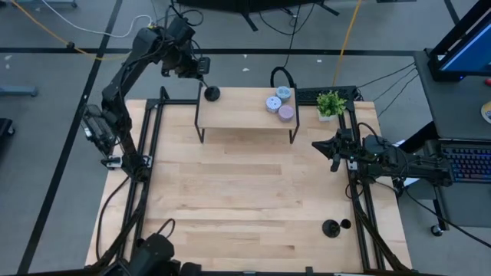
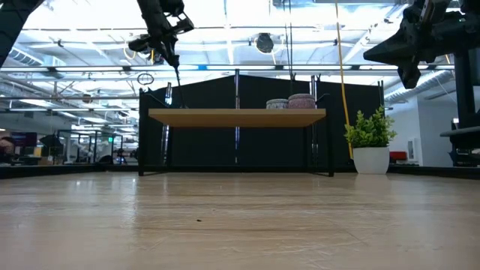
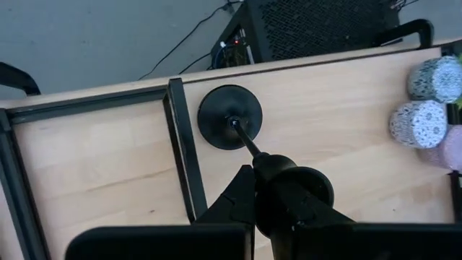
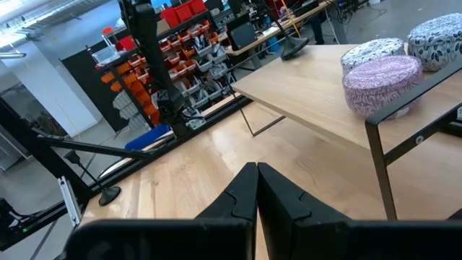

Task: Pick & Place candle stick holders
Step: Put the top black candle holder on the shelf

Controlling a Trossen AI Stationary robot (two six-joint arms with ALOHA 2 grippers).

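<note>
A matte-black candle stick holder (image 1: 212, 93), a disc base (image 3: 229, 117) with a thin stem, is over the left end of a small raised wooden shelf (image 1: 245, 115) at the table's far side. My left gripper (image 3: 263, 170) is shut on its top, above the shelf (image 2: 166, 45). The holder also shows far off in the right wrist view (image 4: 292, 47). A second black holder (image 1: 331, 228) stands on its base on the table near the front right corner. My right gripper (image 4: 256, 188) is shut and empty, up in the air at the table's right side (image 1: 334, 149). My left gripper pinches the holder's top end (image 3: 268, 163), where the stem meets the cup, between its two fingers. The fingers come from above, slanting from the far left. The stem (image 3: 245, 139) runs down from the fingers to the base over the shelf. I cannot tell whether the base rests on the shelf.
Three pastel round pucks (image 1: 280, 103) sit on the shelf's right end. A small green potted plant (image 1: 331, 103) stands right of the shelf. The shelf has black metal legs (image 3: 184, 152). Black rails run along the table's left and right sides. The wide middle of the table (image 1: 245, 192) is bare wood.
</note>
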